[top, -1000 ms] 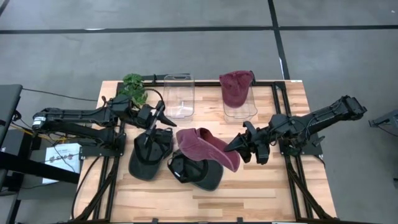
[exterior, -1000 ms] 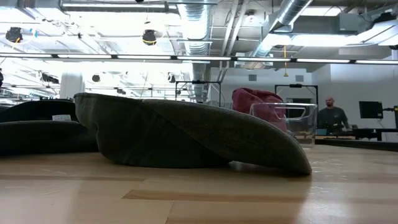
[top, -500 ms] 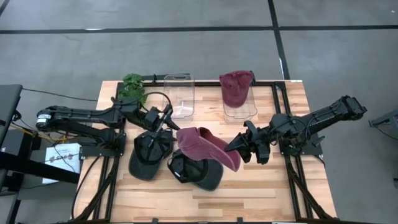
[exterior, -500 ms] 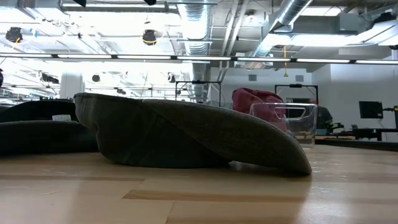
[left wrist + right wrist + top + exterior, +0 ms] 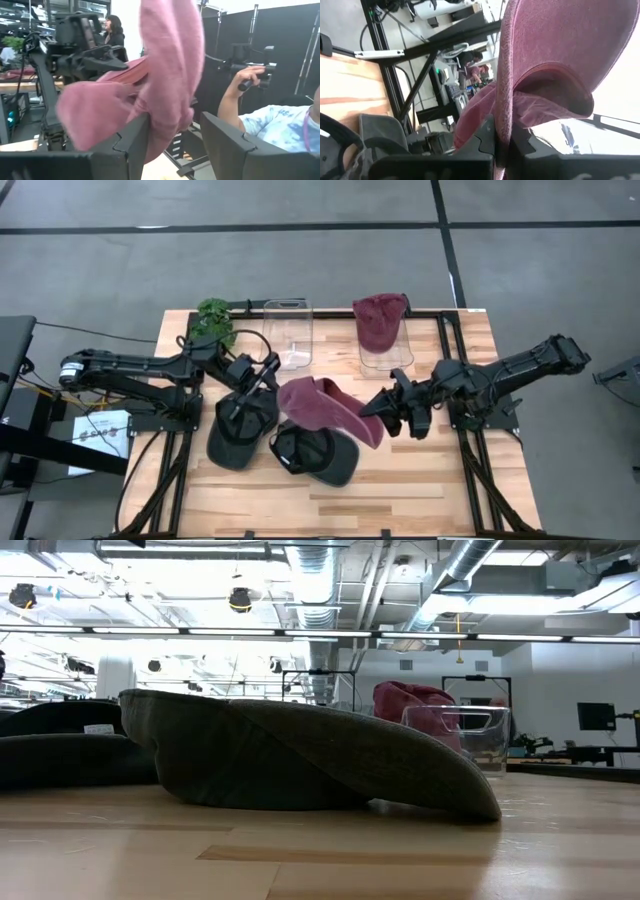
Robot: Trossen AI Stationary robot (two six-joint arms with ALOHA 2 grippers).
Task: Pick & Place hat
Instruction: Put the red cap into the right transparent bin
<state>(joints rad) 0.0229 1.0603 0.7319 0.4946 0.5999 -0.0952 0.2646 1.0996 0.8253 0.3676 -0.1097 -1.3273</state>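
A maroon hat (image 5: 322, 406) hangs between my two grippers above two dark hats (image 5: 243, 430) (image 5: 316, 457) that rest on the table; the low view shows them as dark hats (image 5: 300, 765) (image 5: 60, 740). My right gripper (image 5: 372, 408) is shut on its brim. My left gripper (image 5: 268, 376) is open at the crown's back end, with the pink cloth (image 5: 167, 85) hanging between its fingers. A second maroon hat (image 5: 381, 320) sits on top of a clear container (image 5: 386, 355). My right gripper pinches the maroon hat's brim (image 5: 506, 107) at its edge between both fingers, coming level from the table's right side. The hat is lifted clear, and its crown hangs toward the left arm. My left gripper is open, and the crown's bunched cloth (image 5: 160, 132) lies against the inner side of one finger (image 5: 131, 145).
An empty clear container (image 5: 288, 335) and a green plant (image 5: 214, 320) stand near the far edge. A person's arm (image 5: 235, 100) shows beyond the table in the left wrist view. Bare wood lies along the near edge (image 5: 420, 490).
My left gripper has moved slightly nearer, up to the maroon hat's crown end. My right gripper has shifted a little toward the left and far edge, carrying the hat with it.
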